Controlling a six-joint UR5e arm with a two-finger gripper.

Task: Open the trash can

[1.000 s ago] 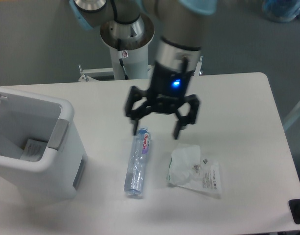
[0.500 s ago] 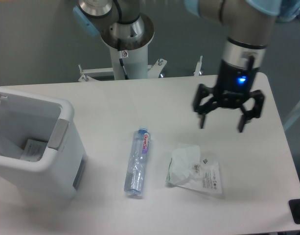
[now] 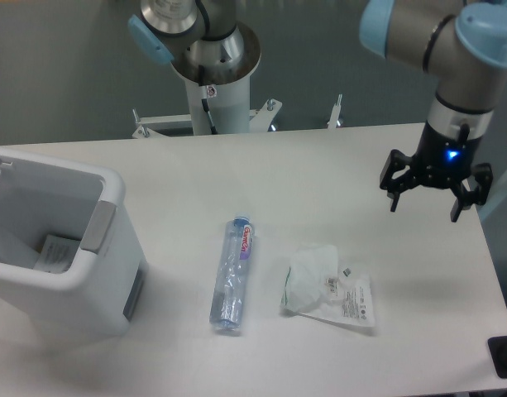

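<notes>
White table [image 3: 236,178], open trash can [image 3: 59,248], plastic bottle [image 3: 232,275], clear packet [image 3: 329,289]

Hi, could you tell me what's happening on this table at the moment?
Nothing is being handled right now. The arm's pincer hangs open and empty above the far right side of the table, well away from everything. The trash can at the left edge stands open, its inside visible with a piece of paper in it. A clear plastic bottle and a crumpled plastic packet lie untouched near the middle of the table.
</notes>
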